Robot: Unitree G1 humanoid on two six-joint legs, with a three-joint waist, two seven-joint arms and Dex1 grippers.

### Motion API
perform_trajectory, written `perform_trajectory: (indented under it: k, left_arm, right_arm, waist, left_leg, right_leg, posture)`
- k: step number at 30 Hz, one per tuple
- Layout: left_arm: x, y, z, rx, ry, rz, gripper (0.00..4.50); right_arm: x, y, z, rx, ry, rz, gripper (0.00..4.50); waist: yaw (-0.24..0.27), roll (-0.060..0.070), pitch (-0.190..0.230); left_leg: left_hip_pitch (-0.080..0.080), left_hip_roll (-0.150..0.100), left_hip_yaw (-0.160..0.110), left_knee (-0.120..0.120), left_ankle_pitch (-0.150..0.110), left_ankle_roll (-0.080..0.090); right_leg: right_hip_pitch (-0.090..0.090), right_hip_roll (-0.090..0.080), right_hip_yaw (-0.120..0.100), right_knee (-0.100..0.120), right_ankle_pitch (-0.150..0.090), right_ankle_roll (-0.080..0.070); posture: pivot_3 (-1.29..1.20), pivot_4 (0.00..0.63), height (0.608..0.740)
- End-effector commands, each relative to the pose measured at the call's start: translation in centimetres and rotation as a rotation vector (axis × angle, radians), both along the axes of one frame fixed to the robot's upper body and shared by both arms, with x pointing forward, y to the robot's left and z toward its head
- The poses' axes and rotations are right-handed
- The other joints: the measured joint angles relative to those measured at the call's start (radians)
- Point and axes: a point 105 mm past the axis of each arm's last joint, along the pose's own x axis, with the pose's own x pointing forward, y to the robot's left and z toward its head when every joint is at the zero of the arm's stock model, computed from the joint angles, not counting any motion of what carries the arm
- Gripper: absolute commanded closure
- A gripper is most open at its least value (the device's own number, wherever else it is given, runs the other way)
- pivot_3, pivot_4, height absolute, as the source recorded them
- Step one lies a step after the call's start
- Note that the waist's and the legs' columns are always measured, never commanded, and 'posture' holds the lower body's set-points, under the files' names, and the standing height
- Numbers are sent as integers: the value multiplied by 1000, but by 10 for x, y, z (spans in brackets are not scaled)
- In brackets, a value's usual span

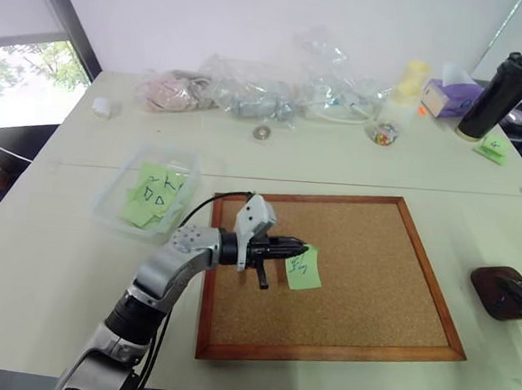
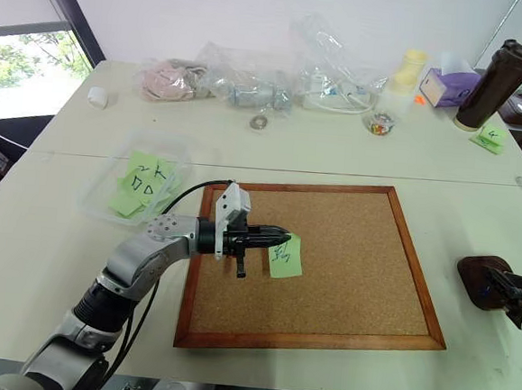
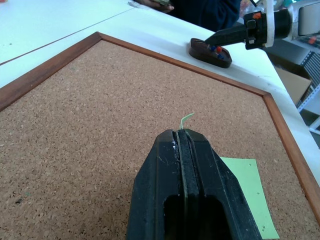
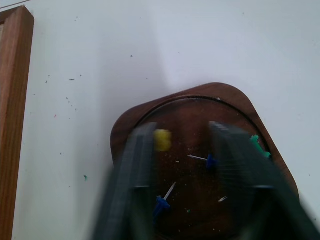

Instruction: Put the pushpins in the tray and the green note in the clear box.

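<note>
Head view: left gripper [image 1: 304,249] clamped on the small pale-green paper note [image 1: 304,272] by its edge, over the cork board [image 1: 362,284]; clear plastic box [image 1: 116,203] off to the left.
Left wrist: note limp, featherlight; likely to flutter.
Right wrist: right gripper [image 4: 182,165] apart above the glossy reddish-brown tray [image 4: 200,120] holding pushpins [image 4: 161,202].

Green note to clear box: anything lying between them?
Only cork board and bare table between the green note, pinched by the left gripper, and the clear box, as the eye views show.

White table [image 1: 354,162] before a pale wall [image 1: 257,14], window [image 1: 17,76] at left.
</note>
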Motion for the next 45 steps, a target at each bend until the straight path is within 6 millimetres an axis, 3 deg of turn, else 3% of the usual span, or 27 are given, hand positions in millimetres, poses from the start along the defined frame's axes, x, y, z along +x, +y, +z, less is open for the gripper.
perform_trajectory:
  k: [1,2,8,13,17,21,25,29,32,35,39,43,45]
  left_arm:
    - [-5,0,12,-22,-54,-17,4500]
    - [-5,0,12,-21,-55,-17,4500]
    - [-4,2,12,-19,-60,-10,4500]
    - [-3,1,13,-25,-62,-9,4500]
    - [-4,1,13,-24,-64,-8,4500]
    - [-7,9,16,-8,-73,-7,4500]
    - [-6,23,26,9,-105,9,4500]
    - [-4,42,57,20,-189,54,4500]
    - [0,55,80,21,-244,107,4500]
    - [9,75,102,15,-292,212,4500]
    - [25,120,124,50,-342,414,4500]
    - [44,202,118,147,-323,719,4500]
    - [45,223,109,192,-309,775,4500]
  right_arm:
    - [-1,-2,13,13,-55,1,465]
    - [-1,0,14,10,-59,11,12]
    - [4,4,32,93,-142,17,12]
    - [3,2,22,47,-90,18,12]
    - [6,11,27,77,-124,51,12]
    - [16,50,47,114,-171,220,12]
    - [25,101,61,79,-165,442,12]
    - [29,175,72,4,-143,794,12]
    - [29,206,72,-60,-130,954,12]
    - [30,230,74,-86,-146,1069,12]
    - [38,250,79,-112,-190,1149,12]
    - [42,267,81,-132,-219,1242,12]
    - [42,272,82,-133,-225,1278,12]
  waist:
    - [0,0,0]
    - [0,0,0]
    - [0,1,0]
    - [2,1,0]
    - [0,1,0]
    - [-5,2,-1]
    - [-4,2,-1]
    - [-1,2,-1]
    - [3,0,0]
    - [0,-1,1]
    - [-4,-2,1]
    - [-16,-2,1]
    - [-25,-2,1]
  left_leg:
    - [0,0,0,0,0,0]
    - [0,0,0,0,0,0]
    - [0,0,0,0,0,0]
    - [0,0,0,0,0,0]
    - [0,0,0,0,0,0]
    - [0,1,0,0,0,0]
    - [0,1,0,0,0,0]
    - [0,1,-1,0,0,0]
    - [-1,0,-1,1,0,0]
    - [-1,0,-2,1,0,0]
    - [-1,1,-2,1,0,0]
    - [-1,1,-2,0,0,0]
    - [-1,1,-2,-1,0,0]
  right_leg:
    - [0,0,0,0,0,0]
    - [0,0,0,0,0,0]
    - [0,0,0,0,0,0]
    - [0,0,0,0,0,0]
    - [0,0,0,0,0,0]
    - [0,0,1,0,0,0]
    - [0,0,1,0,0,0]
    - [0,0,1,0,0,0]
    - [0,0,0,0,0,0]
    - [0,0,-1,-1,0,0]
    - [-1,0,-1,0,0,0]
    - [-2,0,-2,0,0,0]
    - [-2,0,-2,1,0,0]
  posture:
    - [0,150,730]
    - [0,150,730]
    - [0,150,730]
    - [0,150,730]
    - [0,150,730]
    - [0,150,730]
    - [0,150,730]
    - [0,150,730]
    - [0,150,730]
    - [0,150,730]
    - [0,150,730]
    - [0,150,730]
    - [0,150,730]
